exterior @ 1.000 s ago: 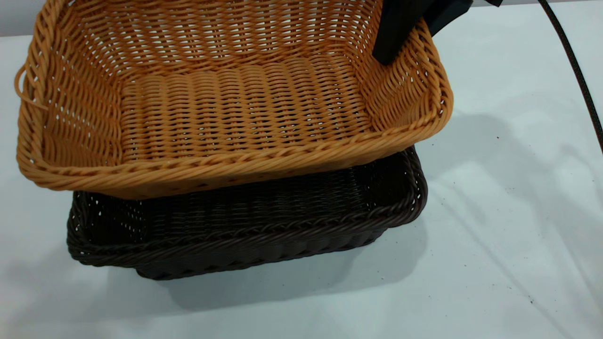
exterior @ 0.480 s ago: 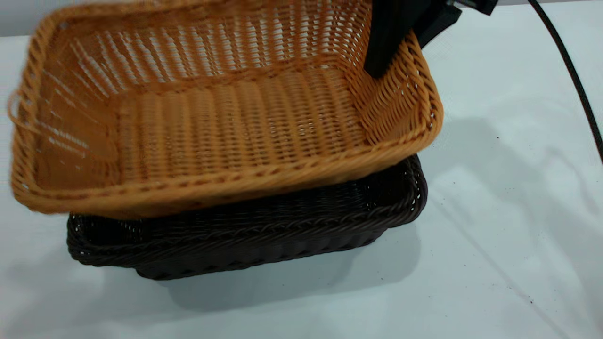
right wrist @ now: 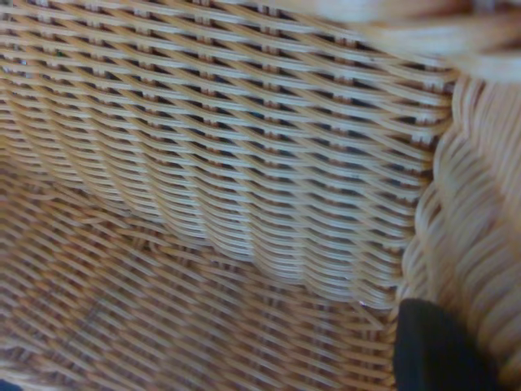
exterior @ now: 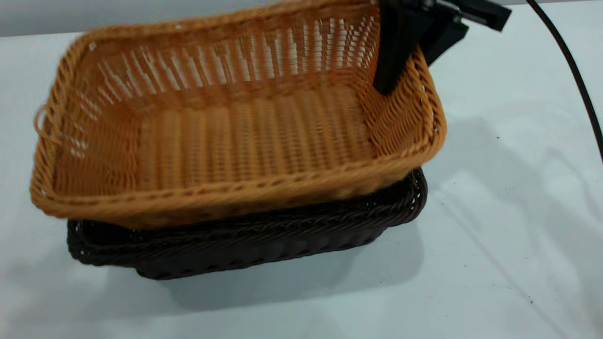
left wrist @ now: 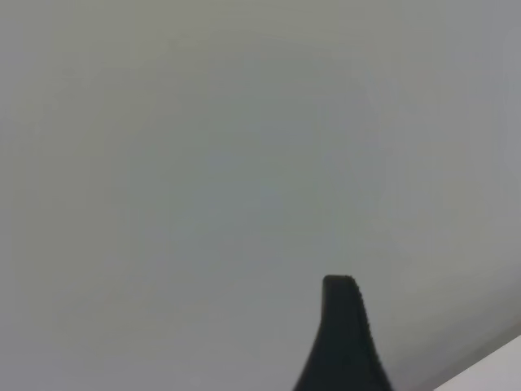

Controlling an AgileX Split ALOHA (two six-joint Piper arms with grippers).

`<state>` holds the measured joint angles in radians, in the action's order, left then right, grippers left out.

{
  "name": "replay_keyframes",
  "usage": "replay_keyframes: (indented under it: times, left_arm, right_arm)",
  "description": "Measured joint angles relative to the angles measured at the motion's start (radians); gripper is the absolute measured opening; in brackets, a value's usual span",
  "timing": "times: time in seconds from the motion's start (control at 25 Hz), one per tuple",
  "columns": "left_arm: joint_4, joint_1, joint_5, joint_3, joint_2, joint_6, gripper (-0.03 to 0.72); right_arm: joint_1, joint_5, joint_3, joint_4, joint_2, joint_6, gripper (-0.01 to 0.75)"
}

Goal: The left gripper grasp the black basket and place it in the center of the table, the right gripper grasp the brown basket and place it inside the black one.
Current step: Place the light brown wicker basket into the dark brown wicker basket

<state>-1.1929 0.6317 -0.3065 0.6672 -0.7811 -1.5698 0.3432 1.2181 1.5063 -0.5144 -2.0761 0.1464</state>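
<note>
- The table is seen as a pale, smooth surface, with a few small dark specks toward its near right part.
- The black basket is set flat on the middle of the table, its long side turned toward the near edge.
- The brown basket is held partly down inside the black basket, tilted, with its left end raised higher over the dark rim and its right end sunk closer to it.
- A small loop is seen at the brown basket's left short end.
- The right gripper is clamped on the brown basket's right short wall near the far right corner, one finger inside the wall and one outside it.
- A thin black cable is seen running toward the far right edge.
- The left gripper is shown only as one dark fingertip against a blank grey surface; whether it is released or clenched cannot be told.
</note>
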Motion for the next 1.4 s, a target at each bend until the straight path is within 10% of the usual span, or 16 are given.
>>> replay_keyframes:
  times: [0.92, 1.4]
  left_arm:
    - [-0.001, 0.0, -0.01, 0.0, 0.0, 0.0, 0.459]
    - [-0.003, 0.0, 0.004, 0.0, 0.0, 0.0, 0.459]
  right_arm:
    - [0.0, 0.001, -0.016, -0.002, -0.014, 0.031, 0.115]
    - [0.0, 0.005, -0.014, -0.051, -0.012, 0.108, 0.454]
